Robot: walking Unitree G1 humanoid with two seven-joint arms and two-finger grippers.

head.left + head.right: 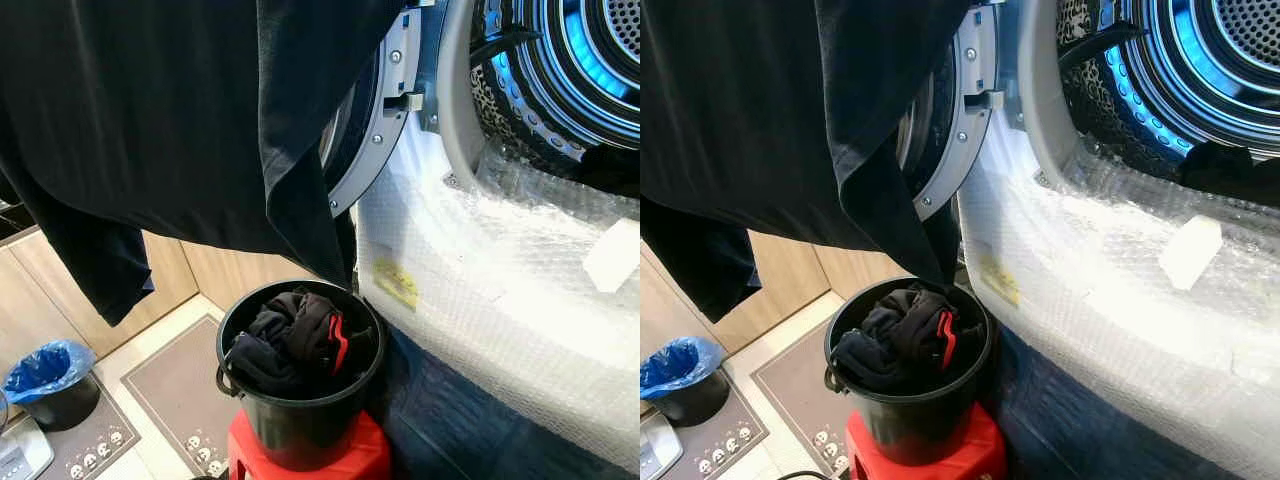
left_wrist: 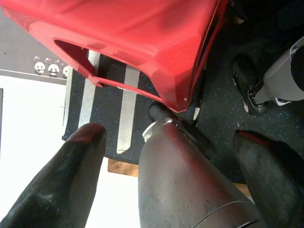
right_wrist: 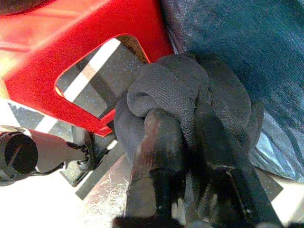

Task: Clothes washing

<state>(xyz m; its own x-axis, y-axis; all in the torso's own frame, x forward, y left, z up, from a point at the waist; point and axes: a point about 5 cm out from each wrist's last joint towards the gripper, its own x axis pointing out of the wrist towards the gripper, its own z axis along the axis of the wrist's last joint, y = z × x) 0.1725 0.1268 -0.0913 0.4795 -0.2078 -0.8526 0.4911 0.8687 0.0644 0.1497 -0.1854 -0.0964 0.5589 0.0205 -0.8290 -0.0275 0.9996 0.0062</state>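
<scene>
A large black garment (image 1: 170, 110) hangs across the upper left of the eye views, its lower tip just above a black bucket (image 1: 300, 420). The bucket holds a heap of dark clothes (image 1: 295, 340) with a red trim and stands on a red stool (image 1: 350, 462). To the right is the washing machine's open drum (image 1: 575, 60), lit blue inside. In the right wrist view my right gripper (image 3: 187, 142) is shut on bunched black fabric (image 3: 166, 95) beside the red stool (image 3: 71, 42). In the left wrist view my left gripper (image 2: 171, 134) is open and holds nothing, low beside the stool (image 2: 133, 33).
The round washer door (image 1: 375, 120) stands open toward the left. Bubble wrap (image 1: 500, 290) covers the machine's front. A small bin with a blue bag (image 1: 45, 380) and a grey panda-print mat (image 1: 170, 390) lie on the floor at left, before wooden cabinets (image 1: 50, 280).
</scene>
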